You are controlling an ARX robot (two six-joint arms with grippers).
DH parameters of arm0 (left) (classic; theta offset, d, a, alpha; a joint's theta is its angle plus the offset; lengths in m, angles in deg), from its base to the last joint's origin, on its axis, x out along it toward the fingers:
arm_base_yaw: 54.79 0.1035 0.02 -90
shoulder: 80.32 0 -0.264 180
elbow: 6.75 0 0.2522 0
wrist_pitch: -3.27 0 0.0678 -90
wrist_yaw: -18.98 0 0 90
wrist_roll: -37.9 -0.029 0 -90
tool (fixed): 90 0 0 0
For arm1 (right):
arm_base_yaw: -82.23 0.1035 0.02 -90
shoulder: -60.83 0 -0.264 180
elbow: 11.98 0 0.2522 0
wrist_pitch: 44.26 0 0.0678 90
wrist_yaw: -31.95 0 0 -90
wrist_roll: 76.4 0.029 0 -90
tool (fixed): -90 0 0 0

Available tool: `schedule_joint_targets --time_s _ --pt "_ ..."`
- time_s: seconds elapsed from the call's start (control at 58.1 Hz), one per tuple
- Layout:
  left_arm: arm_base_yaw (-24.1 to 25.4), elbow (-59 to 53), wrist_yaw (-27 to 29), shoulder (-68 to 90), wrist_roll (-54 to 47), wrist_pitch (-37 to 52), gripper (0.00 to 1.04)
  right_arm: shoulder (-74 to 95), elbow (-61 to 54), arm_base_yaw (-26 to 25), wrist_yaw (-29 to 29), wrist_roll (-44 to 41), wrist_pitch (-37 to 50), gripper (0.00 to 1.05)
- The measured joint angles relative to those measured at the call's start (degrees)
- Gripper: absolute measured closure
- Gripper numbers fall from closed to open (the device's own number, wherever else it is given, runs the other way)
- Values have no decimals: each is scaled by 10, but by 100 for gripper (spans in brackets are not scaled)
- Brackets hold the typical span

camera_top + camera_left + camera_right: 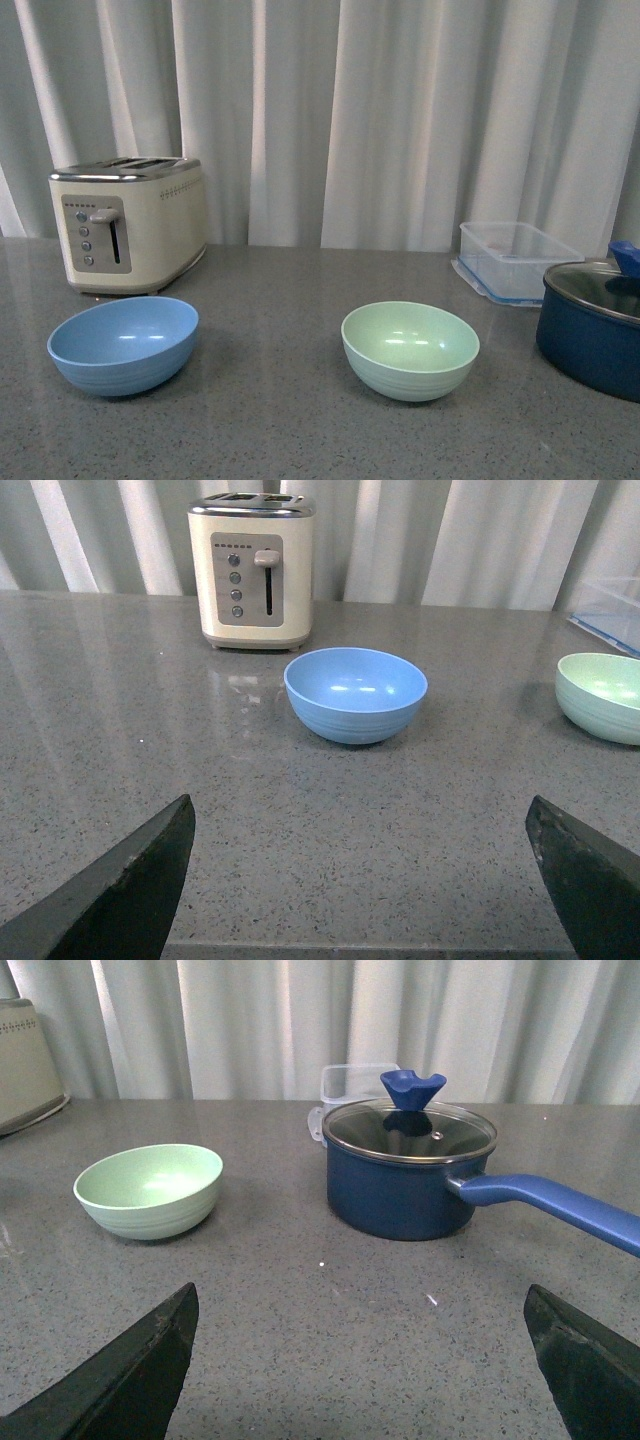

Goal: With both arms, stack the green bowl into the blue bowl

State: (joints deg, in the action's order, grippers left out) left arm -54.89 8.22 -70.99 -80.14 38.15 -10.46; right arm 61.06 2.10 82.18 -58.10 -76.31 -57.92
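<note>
The pale green bowl (pixel 410 350) stands upright and empty on the grey counter, right of centre in the front view. The light blue bowl (pixel 123 344) sits empty at the left, just in front of the toaster. Neither arm shows in the front view. My left gripper (pixel 360 825) is open over bare counter, well short of the blue bowl (pixel 356 693), with the green bowl (pixel 601 694) off to one side. My right gripper (pixel 360 1310) is open too, nothing between its fingers; the green bowl (pixel 150 1189) lies ahead of it, well apart.
A cream toaster (pixel 128 222) stands at the back left. A dark navy lidded pot (pixel 592 326) with a long blue handle (pixel 553 1207) sits at the right, a clear plastic box (pixel 516 259) behind it. White curtains close the back. The counter's near edge (pixel 360 948) runs below the left gripper.
</note>
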Motion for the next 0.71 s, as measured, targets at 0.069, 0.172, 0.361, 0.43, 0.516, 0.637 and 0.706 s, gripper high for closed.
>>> schedule_joint_targets --time_s 0.069,0.172,0.361,0.43,0.516,0.637,0.706 --pt "0 0 0 0 0 0 7 0 0 0 0 0 0 10" --pt "0 0 0 0 0 0 7 0 0 0 0 0 0 10" --pt "0 0 0 0 0 0 7 0 0 0 0 0 0 10" --pt "0 0 0 0 0 0 7 0 0 0 0 0 0 10" --pt "0 0 0 0 0 0 7 0 0 0 0 0 0 10" --pt "-24 23 86 32 25 -63 7 0 0 0 0 0 0 10" --pt "-55 88 230 154 93 -206 7 0 0 0 0 0 0 10"
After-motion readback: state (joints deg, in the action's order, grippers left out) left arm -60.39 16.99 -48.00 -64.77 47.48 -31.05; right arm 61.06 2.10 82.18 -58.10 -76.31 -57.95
